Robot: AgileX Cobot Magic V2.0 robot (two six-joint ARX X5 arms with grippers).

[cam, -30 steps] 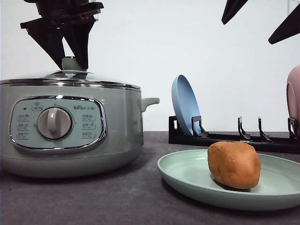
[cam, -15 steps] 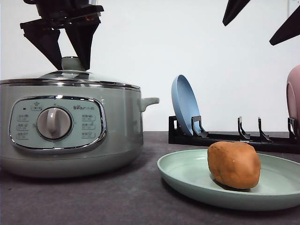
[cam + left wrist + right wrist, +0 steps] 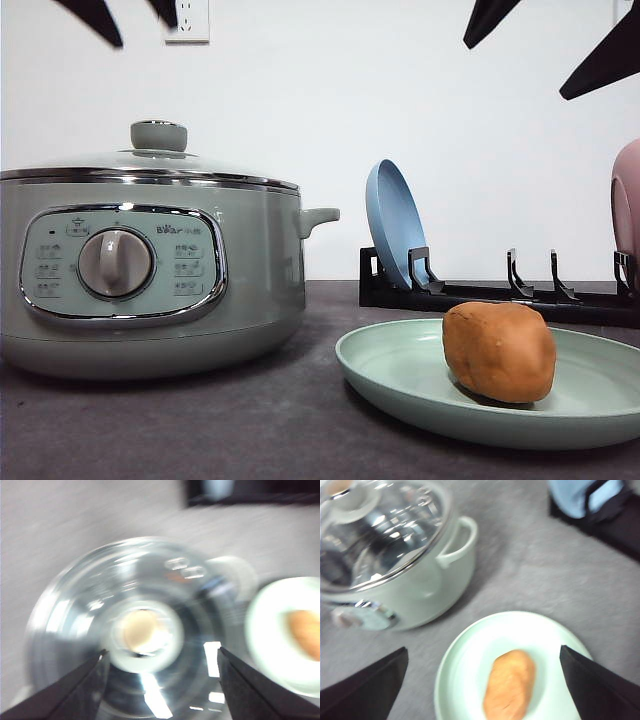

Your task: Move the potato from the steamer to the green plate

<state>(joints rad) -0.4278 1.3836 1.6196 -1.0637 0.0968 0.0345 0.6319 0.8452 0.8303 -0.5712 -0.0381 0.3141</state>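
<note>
In your front view, the potato (image 3: pixel 499 351) sits on the green plate (image 3: pixel 400 375) at the lower right of the frame. The steamer (image 3: pixel 150 270) fills the left side, glass lid (image 3: pixel 150 158) seated on it. Your left gripper (image 3: pixel 132 15) shows at the top left edge, fingers spread wide and holding nothing, well above the lid knob (image 3: pixel 158 135). Your right gripper (image 3: pixel 545 45) hangs at the upper right, also spread wide and empty, above the plate. A blue plate (image 3: pixel 395 225) stands in a black rack (image 3: pixel 500 290) behind.
</note>
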